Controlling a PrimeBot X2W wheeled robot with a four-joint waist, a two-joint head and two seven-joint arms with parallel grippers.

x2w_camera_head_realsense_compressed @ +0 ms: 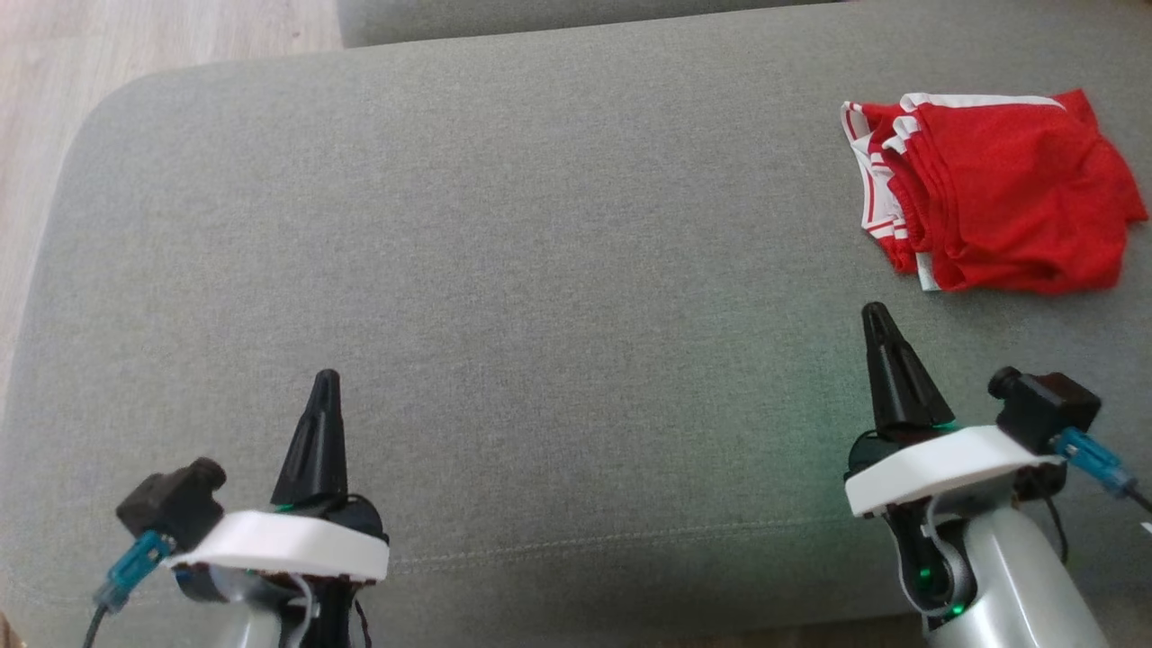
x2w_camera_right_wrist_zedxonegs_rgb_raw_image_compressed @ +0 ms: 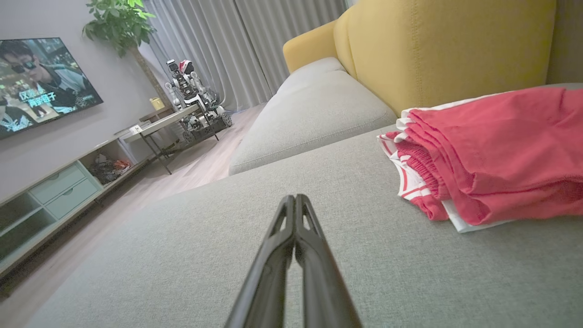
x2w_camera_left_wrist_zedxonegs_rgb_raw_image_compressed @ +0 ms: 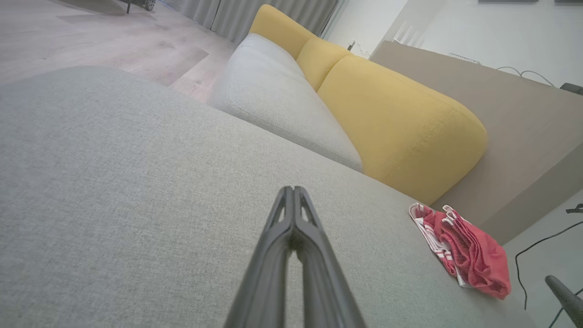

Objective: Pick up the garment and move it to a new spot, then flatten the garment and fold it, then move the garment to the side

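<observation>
The garment (x2w_camera_head_realsense_compressed: 994,189) is a pair of red shorts with white stripes, lying folded in a compact heap at the far right of the grey cushion (x2w_camera_head_realsense_compressed: 504,270). It also shows in the left wrist view as the garment (x2w_camera_left_wrist_zedxonegs_rgb_raw_image_compressed: 464,250) and in the right wrist view as the garment (x2w_camera_right_wrist_zedxonegs_rgb_raw_image_compressed: 492,155). My right gripper (x2w_camera_head_realsense_compressed: 875,315) is shut and empty, just short of the heap and slightly left of it. At the lower left, my left gripper (x2w_camera_head_realsense_compressed: 326,378) is shut and empty, far from the cloth. In the wrist views both the left gripper (x2w_camera_left_wrist_zedxonegs_rgb_raw_image_compressed: 293,190) and the right gripper (x2w_camera_right_wrist_zedxonegs_rgb_raw_image_compressed: 295,198) have fingers pressed together.
A second grey cushion (x2w_camera_left_wrist_zedxonegs_rgb_raw_image_compressed: 282,105) with yellow backrests (x2w_camera_left_wrist_zedxonegs_rgb_raw_image_compressed: 401,127) lies beyond. Wooden floor (x2w_camera_head_realsense_compressed: 54,99) borders the cushion on the left. A TV stand (x2w_camera_right_wrist_zedxonegs_rgb_raw_image_compressed: 68,191), a low table and another wheeled robot (x2w_camera_right_wrist_zedxonegs_rgb_raw_image_compressed: 196,105) stand across the room.
</observation>
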